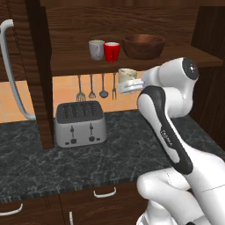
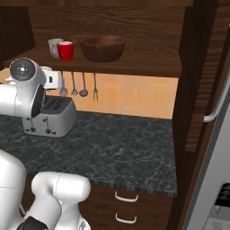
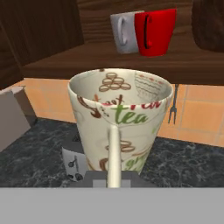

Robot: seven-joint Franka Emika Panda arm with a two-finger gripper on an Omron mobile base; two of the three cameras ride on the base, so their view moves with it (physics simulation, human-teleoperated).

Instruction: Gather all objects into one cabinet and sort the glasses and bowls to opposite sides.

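My gripper (image 1: 128, 84) is shut on the cream printed mug (image 3: 120, 127), held upright in the air just below the front of the cabinet's thick wooden shelf board (image 1: 132, 62). In the hand view the mug's handle faces me and hides the fingertips. On that shelf a grey cup (image 1: 96, 49) and a red cup (image 1: 111, 51) stand side by side at the left. The wide brown wooden bowl (image 1: 143, 45) sits to their right, apart from them. The same cups appear above the mug as grey cup (image 3: 124, 33) and red cup (image 3: 156, 31). The pale tumbler is out of view.
A silver four-slot toaster (image 1: 80, 123) stands on the dark marble counter (image 1: 123, 145) under the shelf. Thin metal utensils (image 1: 92, 86) hang on the orange tiled wall. A dark cabinet door with a curved white handle (image 1: 11, 74) stands open at the left.
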